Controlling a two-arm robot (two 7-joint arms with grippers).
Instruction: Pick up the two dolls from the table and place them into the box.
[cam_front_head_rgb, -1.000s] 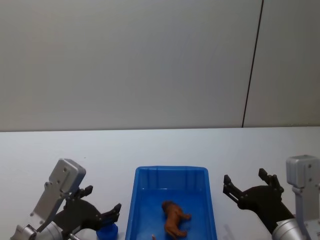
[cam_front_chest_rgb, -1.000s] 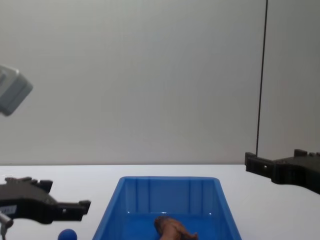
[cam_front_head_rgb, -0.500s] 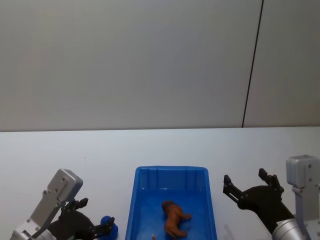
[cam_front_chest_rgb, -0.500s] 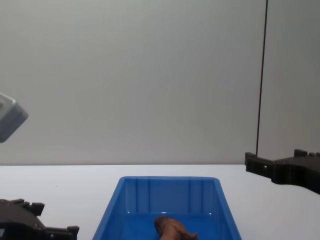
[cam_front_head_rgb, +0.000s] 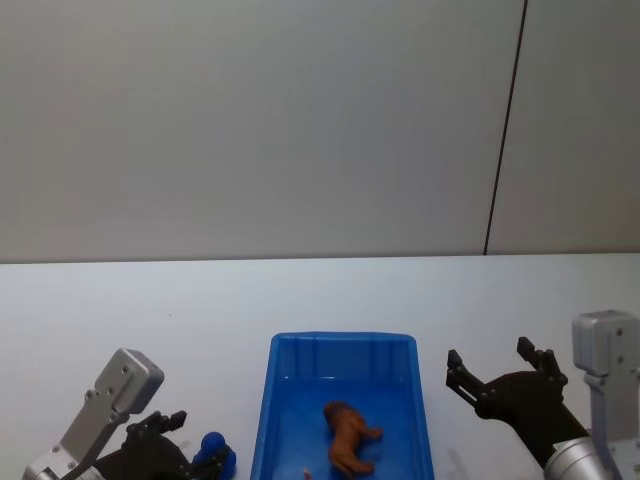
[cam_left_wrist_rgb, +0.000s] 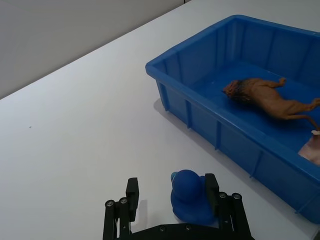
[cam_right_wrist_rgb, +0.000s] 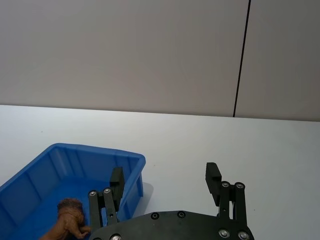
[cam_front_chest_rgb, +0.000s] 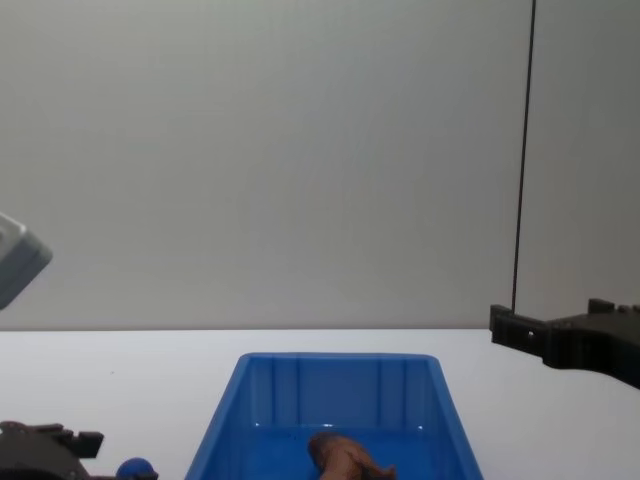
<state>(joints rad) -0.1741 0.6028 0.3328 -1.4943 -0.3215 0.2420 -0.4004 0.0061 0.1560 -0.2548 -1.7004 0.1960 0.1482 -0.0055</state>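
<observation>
The blue box (cam_front_head_rgb: 268, 400) sits on the white table (cam_front_head_rgb: 200, 310), front and centre. A brown doll (cam_front_head_rgb: 348, 437) lies on its side inside it, also seen as the brown doll (cam_left_wrist_rgb: 265, 95) in the left wrist view. The small blue doll (cam_left_wrist_rgb: 192, 197) rests on the table just left of the box. My left gripper (cam_left_wrist_rgb: 171, 192) is low over the table and open, one finger on each side of the blue doll. My right gripper (cam_front_head_rgb: 495, 372) hovers open to the right of the box, holding nothing.
A small pale pink thing (cam_left_wrist_rgb: 312, 149) lies in the box near the brown doll. Bare white tabletop stretches to the left, right and behind the box, up to a plain grey wall (cam_front_head_rgb: 300, 130).
My left gripper has come down, so its open fingers now straddle the blue doll. The right arm, the box and the brown doll have not moved.
</observation>
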